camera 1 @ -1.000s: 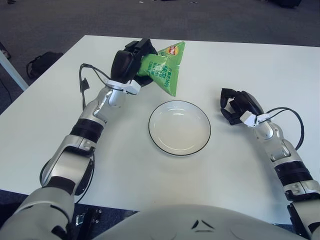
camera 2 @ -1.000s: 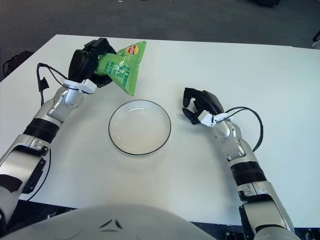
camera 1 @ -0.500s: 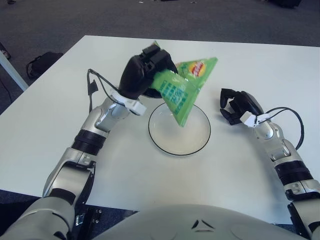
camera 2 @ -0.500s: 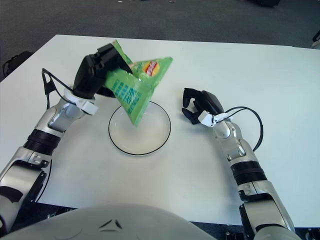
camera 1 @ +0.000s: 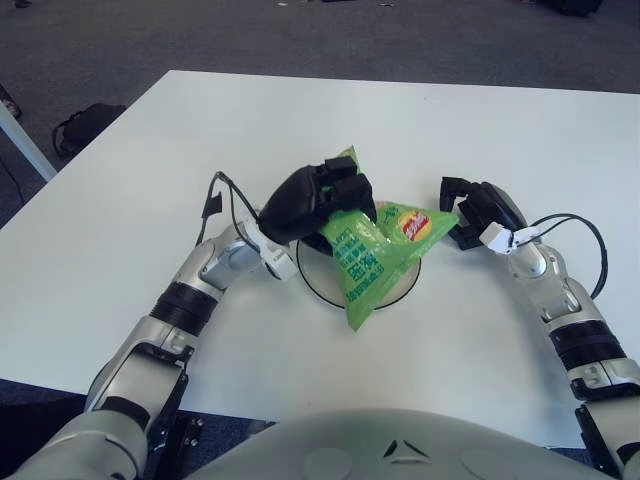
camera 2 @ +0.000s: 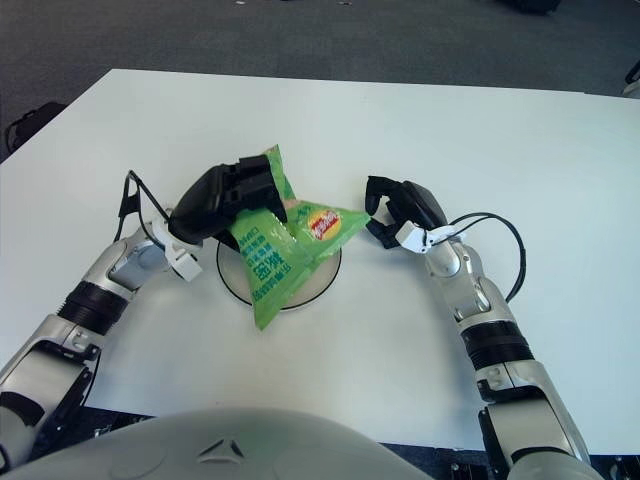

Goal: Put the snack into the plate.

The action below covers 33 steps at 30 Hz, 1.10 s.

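Note:
A green snack bag (camera 1: 375,255) with a red and yellow logo hangs over the white, dark-rimmed plate (camera 1: 410,277), covering most of it. My left hand (camera 1: 318,200) is shut on the bag's upper left part, just above the plate's left side. The bag's lower corner reaches past the plate's near rim; I cannot tell whether it touches the plate. My right hand (camera 1: 472,212) shows to the right of the plate, close to the bag's right corner, fingers curled and holding nothing.
The white table (camera 1: 480,120) stretches wide behind and to both sides of the plate. A dark bag (camera 1: 85,125) lies on the grey floor off the table's left edge.
My left hand has carried the snack bag from the table's rear left, rightward and down, to sit low over the plate. The right hand has stayed in place.

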Motion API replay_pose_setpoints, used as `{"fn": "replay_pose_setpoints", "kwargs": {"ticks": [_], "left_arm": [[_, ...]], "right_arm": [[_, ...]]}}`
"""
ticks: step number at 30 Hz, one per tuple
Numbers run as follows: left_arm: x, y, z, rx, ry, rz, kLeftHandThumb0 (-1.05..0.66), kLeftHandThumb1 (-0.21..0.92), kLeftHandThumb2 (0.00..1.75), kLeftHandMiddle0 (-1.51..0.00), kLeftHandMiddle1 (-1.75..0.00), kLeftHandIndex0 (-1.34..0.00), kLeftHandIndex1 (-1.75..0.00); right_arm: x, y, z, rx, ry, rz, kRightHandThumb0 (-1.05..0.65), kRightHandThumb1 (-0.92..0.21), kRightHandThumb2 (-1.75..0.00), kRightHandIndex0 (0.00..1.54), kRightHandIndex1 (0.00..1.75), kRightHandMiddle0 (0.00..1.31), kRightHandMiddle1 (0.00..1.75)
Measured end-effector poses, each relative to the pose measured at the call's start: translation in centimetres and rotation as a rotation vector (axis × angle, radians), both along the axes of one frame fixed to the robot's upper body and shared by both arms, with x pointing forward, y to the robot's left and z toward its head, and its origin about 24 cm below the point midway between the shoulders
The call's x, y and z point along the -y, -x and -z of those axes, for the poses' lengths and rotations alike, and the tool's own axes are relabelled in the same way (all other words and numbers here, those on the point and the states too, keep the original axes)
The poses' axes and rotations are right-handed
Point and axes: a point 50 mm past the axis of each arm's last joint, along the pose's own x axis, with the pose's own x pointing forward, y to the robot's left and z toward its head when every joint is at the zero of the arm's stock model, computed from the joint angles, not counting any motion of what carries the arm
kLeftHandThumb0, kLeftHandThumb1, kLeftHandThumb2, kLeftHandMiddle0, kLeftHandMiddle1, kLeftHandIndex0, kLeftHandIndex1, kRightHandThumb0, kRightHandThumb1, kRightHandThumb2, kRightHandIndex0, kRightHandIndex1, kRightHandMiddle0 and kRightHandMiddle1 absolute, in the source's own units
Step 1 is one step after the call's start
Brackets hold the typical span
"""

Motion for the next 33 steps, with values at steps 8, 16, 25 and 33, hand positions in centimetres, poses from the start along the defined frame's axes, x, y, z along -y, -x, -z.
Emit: {"fn": "replay_pose_setpoints", "kwargs": {"ticks": [8,16,25,33], "left_arm": [[1.6,-0.1,1.1,-0.048,-0.08,0.027,-0.01,0.0,1.68,-0.85,-1.74,-0.61,-1.75],[1.9,0.0,1.3,-0.038,-0.131,0.04,-0.01,0.05,1.63,-0.81,-1.75,-0.58,-1.75],[2.0,0.2,1.5,0.066,-0.206,0.015,-0.01,0.27,1.32,-0.65,-1.75,-0.55,-1.55],[1.4,-0.9,1.6,0.101,-0.319,-0.003,-0.07,0.82,0.63,-0.2,-1.55,-0.14,-1.59]], "right_arm": [[0.0,0.0,0.0,0.0,0.001,-0.001,-0.51,-0.25,-1.4,1.27,1.75,0.68,1.75],[-0.1,-0.1,0.0,-0.005,0.003,0.0,-0.53,-0.22,-1.44,1.3,1.75,0.7,1.75],[-0.1,-0.1,0.1,-0.009,0.006,0.001,-0.53,-0.21,-1.45,1.31,1.75,0.71,1.75],[-0.3,-0.2,0.1,-0.012,0.009,-0.001,-0.52,-0.22,-1.43,1.29,1.75,0.69,1.75]]}}
